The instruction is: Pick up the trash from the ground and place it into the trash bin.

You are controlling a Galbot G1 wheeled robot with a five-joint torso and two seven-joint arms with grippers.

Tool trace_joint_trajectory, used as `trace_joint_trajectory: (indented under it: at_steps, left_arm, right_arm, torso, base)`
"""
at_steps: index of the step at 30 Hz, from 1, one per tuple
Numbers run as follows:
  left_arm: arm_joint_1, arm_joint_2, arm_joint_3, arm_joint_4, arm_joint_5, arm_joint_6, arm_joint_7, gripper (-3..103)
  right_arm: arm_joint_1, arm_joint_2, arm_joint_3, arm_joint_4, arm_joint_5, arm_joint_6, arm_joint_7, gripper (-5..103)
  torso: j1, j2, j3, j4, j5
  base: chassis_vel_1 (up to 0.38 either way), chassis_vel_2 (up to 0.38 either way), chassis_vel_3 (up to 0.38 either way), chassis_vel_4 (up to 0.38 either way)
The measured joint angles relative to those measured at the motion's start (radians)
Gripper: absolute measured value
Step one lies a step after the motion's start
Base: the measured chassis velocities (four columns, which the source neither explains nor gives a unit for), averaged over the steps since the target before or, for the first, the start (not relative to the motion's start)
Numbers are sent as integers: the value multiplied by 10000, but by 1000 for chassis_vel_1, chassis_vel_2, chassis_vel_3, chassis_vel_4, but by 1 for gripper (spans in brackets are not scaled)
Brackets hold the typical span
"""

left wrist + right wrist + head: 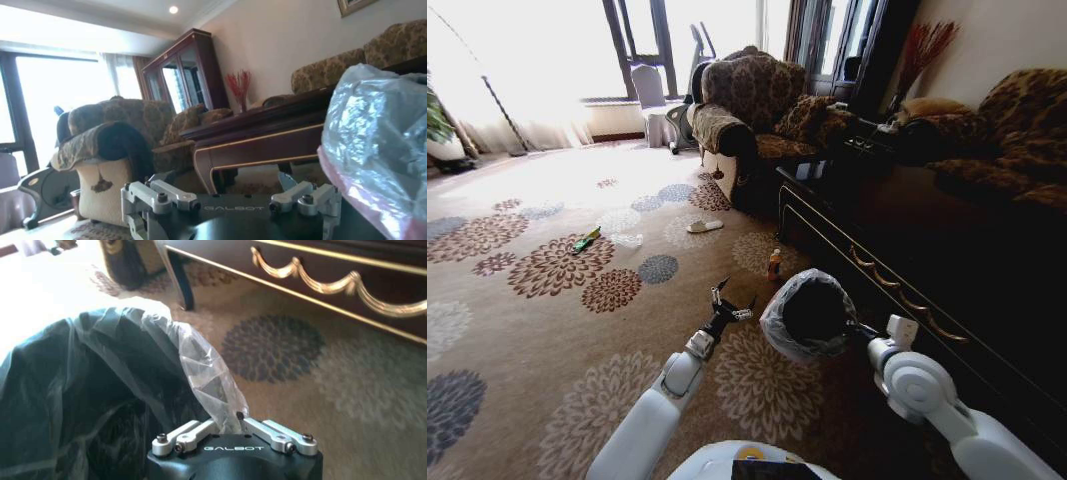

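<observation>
The trash bin (pixel 812 318) is a small black bin with a translucent liner, held up off the carpet beside the dark table. My right gripper (pixel 859 327) is at its rim, and in the right wrist view this gripper (pixel 233 426) is shut on the edge of the liner (pixel 200 365). My left gripper (pixel 732 301) hovers open and empty just left of the bin. In the left wrist view its fingers (pixel 162 193) stand wide apart, with the liner (pixel 380 150) close by. Trash lies farther off: a small orange bottle (pixel 774 264), a green wrapper (pixel 586 239) and clear film (pixel 628 240).
A long dark table (pixel 897 250) with gold trim runs along the right, close behind the bin. An armchair (pixel 752 120) stands ahead and a white slipper (pixel 704 226) lies on the flowered carpet (pixel 557 330). Open floor spreads to the left.
</observation>
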Motion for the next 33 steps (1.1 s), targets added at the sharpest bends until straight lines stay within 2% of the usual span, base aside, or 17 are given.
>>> trace_joint_trajectory:
  at_steps: [4, 6, 8, 9, 11, 13, 15, 17, 25, 33]
  left_arm:
    - [-438, -99, 98, 467, -72, 83, -230, 100]
    - [-786, -138, 254, 996, -404, 205, -401, 100]
    - [-1284, -149, 460, 1824, -893, 380, -681, 100]
    - [-1284, -149, 460, 1824, -893, 380, -681, 100]
    - [-2014, -180, 606, 3014, -1227, 438, -796, 100]
    - [-2297, -186, 649, 3449, -1353, 439, -794, 100]
    - [-2805, -219, 742, 4233, -1667, 436, -747, 100]
    - [-2959, -234, 767, 4472, -1784, 421, -700, 100]
    - [-3425, -318, 889, 5828, -3413, 200, -36, 100]
    - [-3486, -394, 839, 6124, -3613, 38, 256, 100]
  right_arm:
    - [-119, 122, 230, -36, 503, 79, 220, 0]
    - [-155, 194, 278, -43, 715, 263, 188, 0]
    - [-163, 256, 246, -60, 713, 381, 98, 0]
    - [-163, 256, 246, -60, 713, 381, 98, 0]
    - [-198, 299, 108, -113, 440, 501, -29, 0]
    - [-266, 301, 103, -142, 279, 531, -132, 0]
    - [-427, 299, 152, -186, -7, 625, -363, 0]
    - [-482, 300, 197, -197, -54, 636, -409, 0]
    - [-448, 275, -86, -324, -71, 433, -612, 0]
    - [-529, 243, -318, -364, -328, 476, -862, 0]
  torso:
    - [0, 0, 0, 0, 2]
    - [0, 0, 1, -1, 1]
    - [0, 0, 1, 0, -1]
    - [0, 0, 1, 0, -1]
    - [0, 0, 2, 1, 0]
    - [0, -1, 2, 0, 1]
    - [0, 0, 2, -1, 0]
    - [0, 0, 2, -1, 1]
    - [0, -1, 2, 2, 2]
    - [0, -1, 1, 0, 0]
  base:
    - [0, 0, 0, 0]
    - [0, 0, 0, 0]
    - [0, 0, 0, 0]
    - [0, 0, 0, 0]
    - [0, 0, 0, 0]
    - [0, 0, 0, 0]
    - [0, 0, 0, 0]
    - [0, 0, 0, 0]
    - [0, 0, 0, 0]
    - [0, 0, 0, 0]
